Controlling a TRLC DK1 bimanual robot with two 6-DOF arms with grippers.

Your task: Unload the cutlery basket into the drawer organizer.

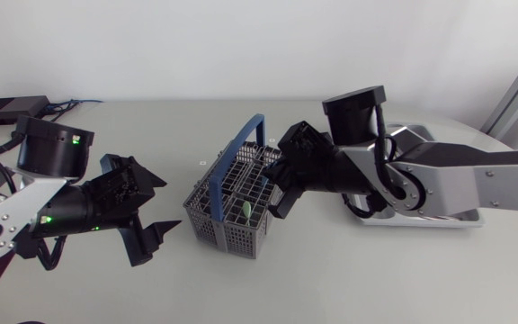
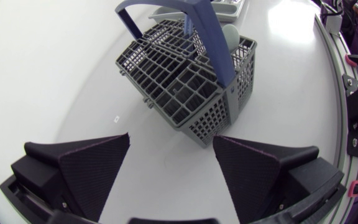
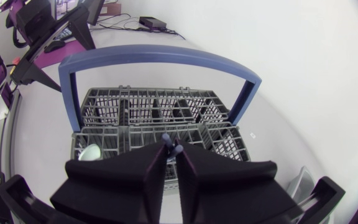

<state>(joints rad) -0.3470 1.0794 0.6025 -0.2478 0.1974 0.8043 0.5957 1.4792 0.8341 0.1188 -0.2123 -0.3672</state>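
Left end effector (image 1: 171, 205) hangs wide open over the bench (image 1: 349, 279), just beside the near-left corner of the cutlery basket (image 1: 227, 216), touching nothing. The basket sits mid-bench, skewed to the edges, and its blue handle (image 1: 241, 144) arches along the long axis, which runs diagonally from near-left to far-right in the head view.

The right end effector (image 3: 171, 149) is above the grid at the basket's right side, beside the handle. Its fingers are pinched almost together on a thin blue-tipped utensil (image 3: 169, 143). That piece stands upright in its compartment with the tip up, so its long axis is close to vertical. What's at the buried end, can't tell. A pale green spoon (image 3: 91, 152) stands in a compartment right next to it.

For the pull, I'd go straight up along the utensil's own axis until it's clear of the grid, and keep off the handle. Any tilt could jam it on the mesh or drag the light basket along. Then it needs laying flat to suit the drawer organizer (image 1: 448, 221), which is off to the right, mostly hidden under the right arm.
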